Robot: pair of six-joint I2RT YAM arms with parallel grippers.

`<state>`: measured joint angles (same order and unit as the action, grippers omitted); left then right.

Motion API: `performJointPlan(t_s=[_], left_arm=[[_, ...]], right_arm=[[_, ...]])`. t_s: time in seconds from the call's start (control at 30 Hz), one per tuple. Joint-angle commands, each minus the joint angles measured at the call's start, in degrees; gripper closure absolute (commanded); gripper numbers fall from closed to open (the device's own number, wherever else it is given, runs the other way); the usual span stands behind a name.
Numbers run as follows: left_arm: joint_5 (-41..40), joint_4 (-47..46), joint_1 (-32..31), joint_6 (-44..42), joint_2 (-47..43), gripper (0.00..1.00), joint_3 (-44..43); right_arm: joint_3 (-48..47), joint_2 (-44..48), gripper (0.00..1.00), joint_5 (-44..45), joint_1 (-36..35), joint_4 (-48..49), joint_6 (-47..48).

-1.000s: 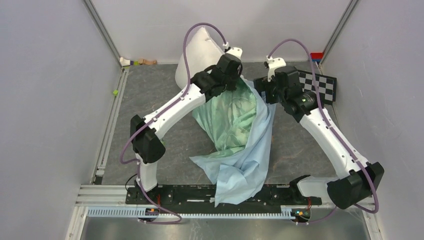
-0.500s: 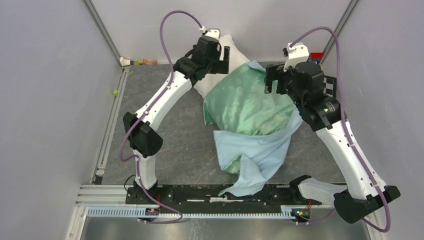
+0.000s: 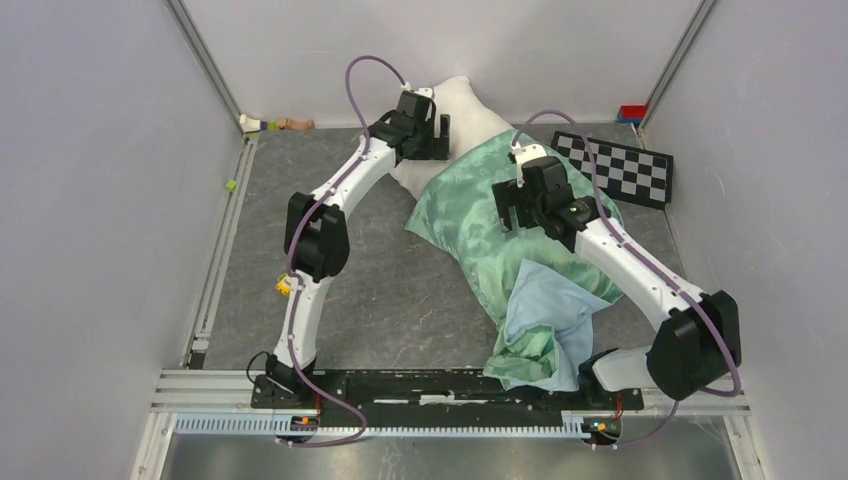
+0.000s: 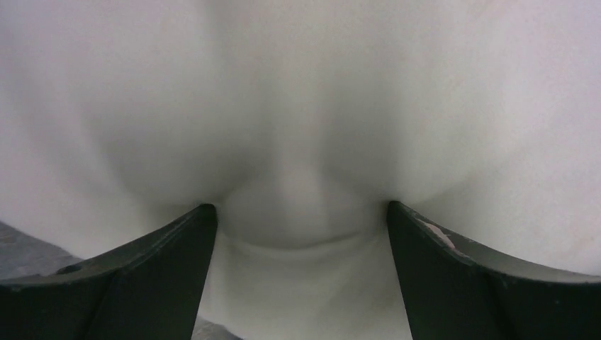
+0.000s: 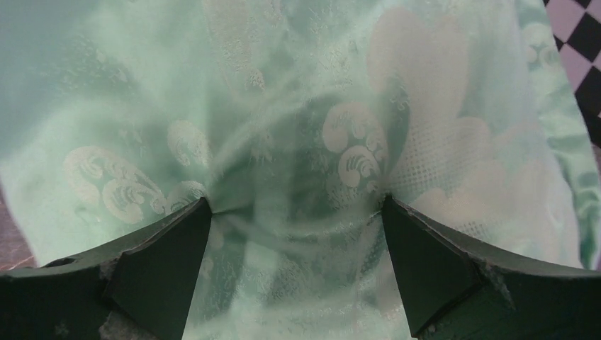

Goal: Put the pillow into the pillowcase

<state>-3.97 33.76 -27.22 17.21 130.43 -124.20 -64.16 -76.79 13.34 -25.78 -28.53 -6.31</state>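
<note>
The off-white pillow [image 3: 458, 100] lies slantwise at the back of the table, only its far end bare. The pillowcase [image 3: 470, 205], mint-green patterned face outward, covers the remainder, and its light-blue face [image 3: 548, 305] shows in a bunched tail near the right arm's base. My left gripper [image 3: 436, 135] is open, its fingertips pushed into the pillow's bare end, which fills the left wrist view [image 4: 298, 106]. My right gripper [image 3: 506, 206] is open, tips dug into the green fabric [image 5: 298, 106]. Nothing is pinched between the fingers of the left gripper [image 4: 299, 205] or the right gripper [image 5: 295, 200].
A checkerboard card [image 3: 622, 168] lies at the back right by a red and blue block [image 3: 632, 112]. Small toys [image 3: 270, 124] sit in the back left corner, with a green bit [image 3: 231, 185] by the left rail. Grey walls close three sides.
The left gripper has opened, and both grippers have come down onto the bundle. The covered pillow has dropped flatter and lies slantwise. The right arm came down onto the green cloth, and the blue tail shifted toward the right base.
</note>
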Motion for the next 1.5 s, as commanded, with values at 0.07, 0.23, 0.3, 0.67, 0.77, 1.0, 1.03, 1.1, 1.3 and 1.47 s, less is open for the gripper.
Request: performJointPlan(t_s=[0.07, 0.23, 0.3, 0.67, 0.77, 1.0, 1.03, 1.1, 1.3, 1.47], left_arm=[[3.27, -1.62, -0.8, 5.97, 2.01, 0.5, 0.52], [-0.52, -1.76, -3.1, 6.96, -11.1, 0.98, 12.26], [-0.85, -1.72, -4.16, 7.52, -17.94, 0.98, 16.86], [-0.14, -2.96, -11.01, 13.84, -40.7, 0.98, 40.46], [0.78, -6.27, -11.06, 17.14, -42.97, 0.98, 49.49], [3.66, -9.34, -11.54, 21.79, -50.95, 0.57, 59.84], [3.06, -8.68, -11.45, 21.85, -52.58, 0.41, 59.88], [1.1, -6.67, -11.41, 21.75, -55.61, 0.15, 59.21], [-7.46, 0.52, -5.99, 20.74, -60.89, 0.0, 57.33], [-8.37, 1.07, 2.78, 17.79, -61.31, 0.0, 58.64]], right_arm=[[-0.13, -5.69, 0.13, -0.34, -0.13, 6.37, -0.89], [-7.39, -6.24, 0.78, 0.23, -0.13, 3.67, -0.32], [-11.99, -6.85, 0.91, 0.41, -0.23, 1.14, -0.09], [-27.72, -12.35, 1.0, 1.69, -0.91, -4.95, 1.08], [-26.47, -12.45, 0.79, 1.32, -1.31, -4.52, 1.12], [-23.41, -6.48, 0.2, 4.4, -5.49, -5.78, 1.46], [-22.98, -5.54, 0.17, 5.39, -6.7, -5.97, 1.0], [-21.46, -4.0, 0.11, 7.72, -10.14, -6.01, 0.08], [-17.5, -4.59, 0.02, 10.9, -16.72, -2.55, -3.66], [-22.16, -12.26, 0.02, 12.05, -18.3, -2.64, -3.09]])
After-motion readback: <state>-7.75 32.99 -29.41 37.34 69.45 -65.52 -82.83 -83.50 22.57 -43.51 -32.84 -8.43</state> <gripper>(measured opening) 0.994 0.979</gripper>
